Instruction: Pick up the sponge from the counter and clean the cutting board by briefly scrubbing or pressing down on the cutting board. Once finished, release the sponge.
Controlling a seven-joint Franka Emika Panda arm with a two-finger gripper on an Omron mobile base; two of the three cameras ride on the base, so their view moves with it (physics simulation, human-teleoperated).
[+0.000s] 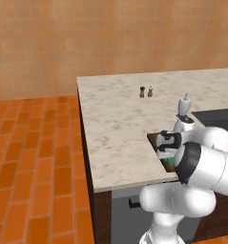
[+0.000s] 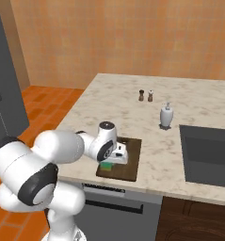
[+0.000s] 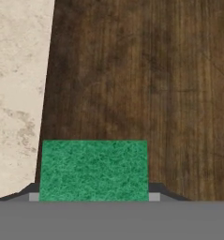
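Green, coarse-textured sponge (image 3: pixel 93 169) clamped in the end effector (image 2: pixel 115 157), over the dark, wood-grained cutting board (image 3: pixel 141 84).

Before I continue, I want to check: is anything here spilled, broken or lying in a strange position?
Nothing stands out. The sponge is over the cutting board, at the gripper. The counter shows no spill or damage, and the small bottles stand upright.

Light is even and fairly bright, with no glare. Shadows are faint and soft. Rendered textures look slightly coarse and blurred
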